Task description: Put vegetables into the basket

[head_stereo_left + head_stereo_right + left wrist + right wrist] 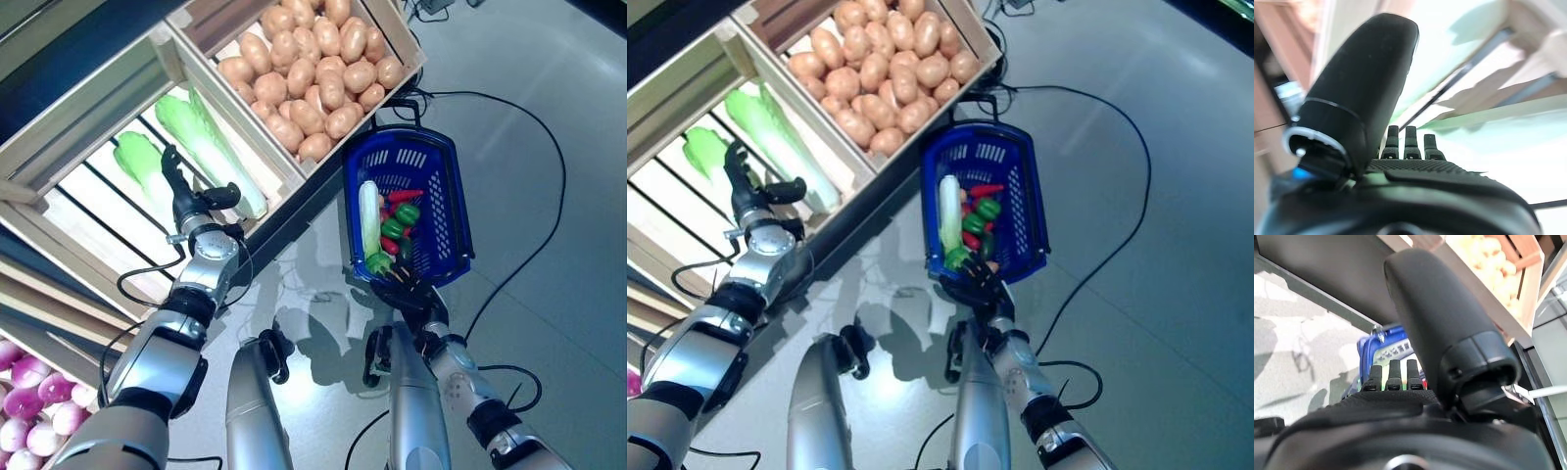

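Observation:
The blue plastic basket (446, 196) stands on the floor beside the stand. In it lie a long white vegetable (369, 217), green peppers (402, 217) and a red chili (404, 196). My left hand (186, 201) is open at the front of the wooden crate, between two pale green cabbages (211, 147); its fingers are straight and hold nothing. It shows in the left wrist view (1361, 98) with straight fingers. My right hand (409, 289) is open just at the basket's near rim. It also shows in the right wrist view (1440, 323), with the basket (1369, 347) past the fingers.
A wooden stand with crates (265, 147) runs across the upper left. A crate of potatoes (313, 69) is next to the basket. Black cables (549, 157) loop on the grey floor to the right.

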Robot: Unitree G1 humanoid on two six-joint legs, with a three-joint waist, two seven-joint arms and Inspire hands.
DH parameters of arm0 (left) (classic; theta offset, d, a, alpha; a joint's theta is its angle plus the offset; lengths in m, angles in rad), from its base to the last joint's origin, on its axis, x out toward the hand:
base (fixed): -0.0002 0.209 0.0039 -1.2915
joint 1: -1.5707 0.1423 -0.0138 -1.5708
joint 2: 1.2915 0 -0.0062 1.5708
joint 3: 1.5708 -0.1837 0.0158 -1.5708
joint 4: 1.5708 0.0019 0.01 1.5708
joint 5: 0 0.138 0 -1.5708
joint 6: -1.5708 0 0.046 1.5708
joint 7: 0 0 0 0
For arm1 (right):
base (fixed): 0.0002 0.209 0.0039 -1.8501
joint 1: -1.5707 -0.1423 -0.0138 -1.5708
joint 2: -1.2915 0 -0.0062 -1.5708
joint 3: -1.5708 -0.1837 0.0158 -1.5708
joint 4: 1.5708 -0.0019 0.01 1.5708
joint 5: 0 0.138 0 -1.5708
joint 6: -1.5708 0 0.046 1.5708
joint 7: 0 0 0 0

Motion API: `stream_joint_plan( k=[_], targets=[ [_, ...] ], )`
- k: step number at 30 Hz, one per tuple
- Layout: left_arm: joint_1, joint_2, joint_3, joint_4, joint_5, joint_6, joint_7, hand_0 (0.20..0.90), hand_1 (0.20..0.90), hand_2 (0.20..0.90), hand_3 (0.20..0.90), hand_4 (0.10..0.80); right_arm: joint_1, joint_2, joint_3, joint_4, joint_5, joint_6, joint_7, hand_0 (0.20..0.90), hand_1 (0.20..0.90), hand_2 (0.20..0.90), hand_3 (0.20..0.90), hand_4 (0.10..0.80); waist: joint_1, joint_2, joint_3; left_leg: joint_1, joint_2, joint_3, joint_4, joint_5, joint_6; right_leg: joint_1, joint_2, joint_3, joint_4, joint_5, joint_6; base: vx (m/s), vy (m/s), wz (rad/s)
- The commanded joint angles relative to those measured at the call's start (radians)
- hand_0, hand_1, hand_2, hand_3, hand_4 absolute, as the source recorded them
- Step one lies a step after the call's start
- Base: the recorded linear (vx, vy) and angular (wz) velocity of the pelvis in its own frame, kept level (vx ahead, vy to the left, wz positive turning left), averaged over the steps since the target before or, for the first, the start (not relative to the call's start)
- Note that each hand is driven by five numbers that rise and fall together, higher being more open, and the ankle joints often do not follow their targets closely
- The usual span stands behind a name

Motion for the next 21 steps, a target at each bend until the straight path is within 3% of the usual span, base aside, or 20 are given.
stream_joint_plan(
  k=[1, 8, 11, 17, 21],
  targets=[
    [-0.097, 0.078, 0.007, 0.044, -0.091, 0.018, -0.008, 0.9, 0.9, 0.9, 0.9, 0.8, -0.044, -0.019, 0.031, -0.042, -0.001, -0.072, -0.009, 0.9, 0.9, 0.9, 0.9, 0.8, -0.014, 0.033, -0.011, 0.088, 0.013, -0.01, -0.003, -0.132, -0.005, 0.053, 0.001, 0.054, -0.15, 0.129, 0.018, 0.0, 0.0, 0.0],
    [-0.116, 0.075, 0.037, 0.148, -0.12, -0.002, 0.169, 0.9, 0.9, 0.9, 0.9, 0.8, -0.07, -0.016, 0.029, -0.013, 0.032, -0.099, -0.026, 0.9, 0.9, 0.9, 0.9, 0.8, -0.01, 0.026, 0.001, 0.087, 0.016, -0.014, -0.014, -0.125, -0.009, 0.057, 0.001, 0.045, -0.165, 0.13, 0.015, -0.019, -0.037, -0.02],
    [-0.113, 0.075, 0.053, 0.148, -0.035, -0.045, 0.245, 0.9, 0.9, 0.9, 0.9, 0.8, -0.079, -0.018, 0.03, 0.009, 0.05, -0.105, -0.02, 0.9, 0.9, 0.9, 0.9, 0.8, -0.003, 0.025, 0.006, 0.087, 0.015, -0.016, -0.017, -0.124, -0.011, 0.059, 0.0, 0.042, -0.168, 0.129, 0.012, -0.01, -0.037, -0.02],
    [-0.092, 0.053, 0.024, 0.091, -0.002, 0.009, 0.176, 0.9, 0.9, 0.9, 0.9, 0.8, -0.079, -0.007, 0.036, 0.015, 0.066, -0.122, -0.021, 0.9, 0.9, 0.9, 0.9, 0.8, 0.013, 0.024, 0.013, 0.077, 0.008, -0.022, -0.012, -0.127, -0.01, 0.051, -0.001, 0.038, -0.165, 0.129, 0.011, -0.002, -0.031, 0.01],
    [-0.093, 0.047, 0.01, 0.106, -0.009, 0.037, 0.214, 0.9, 0.9, 0.9, 0.9, 0.8, -0.102, -0.004, 0.041, 0.022, 0.073, -0.119, -0.034, 0.9, 0.9, 0.9, 0.9, 0.8, 0.016, 0.023, 0.023, 0.061, 0.009, -0.024, 0.003, -0.131, -0.008, 0.036, -0.002, 0.038, -0.152, 0.128, 0.01, 0.0, 0.0, 0.0]
  ],
)
